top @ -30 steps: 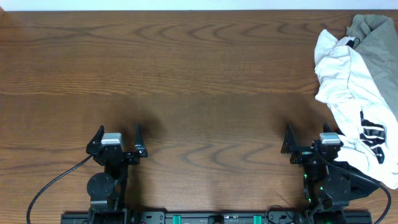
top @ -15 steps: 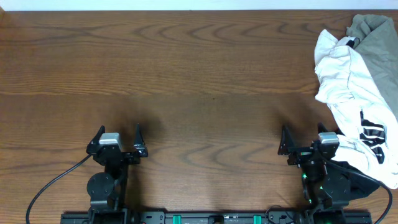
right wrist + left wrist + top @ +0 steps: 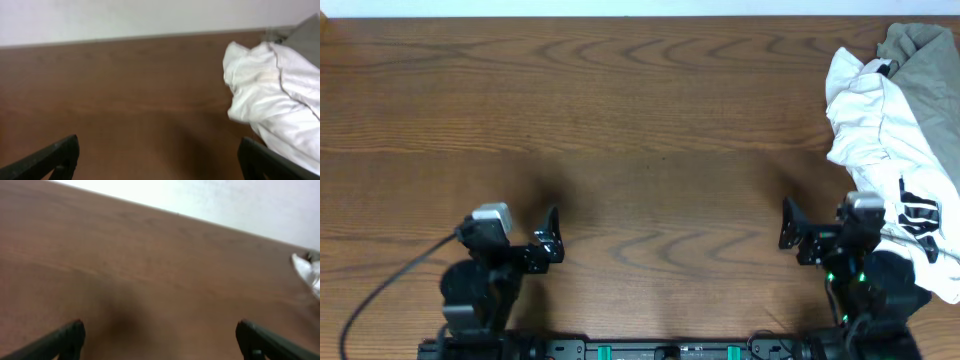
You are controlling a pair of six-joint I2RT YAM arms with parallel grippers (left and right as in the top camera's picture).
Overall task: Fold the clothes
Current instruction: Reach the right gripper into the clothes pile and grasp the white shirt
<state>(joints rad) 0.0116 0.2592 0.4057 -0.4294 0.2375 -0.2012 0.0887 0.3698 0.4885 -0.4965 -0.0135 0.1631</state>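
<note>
A: Where's the white shirt (image 3: 895, 170)?
B: Right edge of the frame, on the worktop (image 3: 640, 120), heaped partly over a green garment (image 3: 920, 50), just beside the right pincer (image 3: 825, 235).
A: Pincers?
B: Both released, empty; left pincer (image 3: 510, 240) lower left, well apart.

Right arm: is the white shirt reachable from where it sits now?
Probably yes. The white shirt lies just ahead and to the right of the right gripper, whose jaws stand open, and nothing stands between them.

Lies open across the left and middle of the table (image 3: 620, 120), blocked only at right by heaped white shirt (image 3: 880, 140) and olive garment (image 3: 925, 50).
</note>
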